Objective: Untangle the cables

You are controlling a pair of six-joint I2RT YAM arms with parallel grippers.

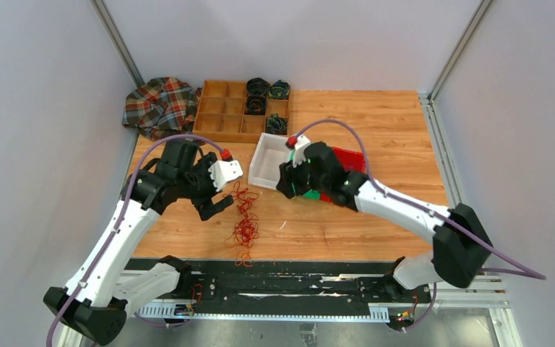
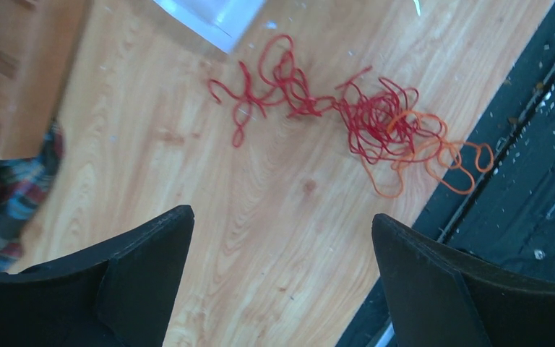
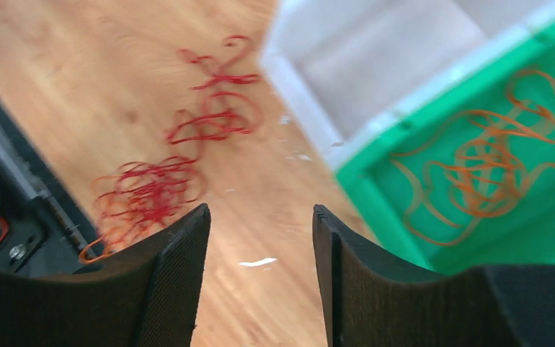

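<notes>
A tangled bunch of thin red and orange cables (image 1: pixel 245 220) lies on the wooden table near its front edge, between the two arms. In the left wrist view the cables (image 2: pixel 361 116) lie beyond the fingers, red loops ending in orange ones. My left gripper (image 1: pixel 217 195) is open and empty, just left of the bunch. My right gripper (image 1: pixel 286 186) is open and empty, to the right of the bunch by the green bin (image 3: pixel 405 188), which holds a loose orange cable (image 3: pixel 491 166). The bunch also shows in the right wrist view (image 3: pixel 166 181). A purple cable runs along each arm.
A white bin (image 1: pixel 269 160), a green bin and a red bin (image 1: pixel 350 160) sit mid-table. A wooden compartment tray (image 1: pixel 225 116) with dark coiled rolls (image 1: pixel 257 88) and a plaid cloth (image 1: pixel 160 105) lie at the back left. A black rail (image 1: pixel 274 278) runs along the front edge.
</notes>
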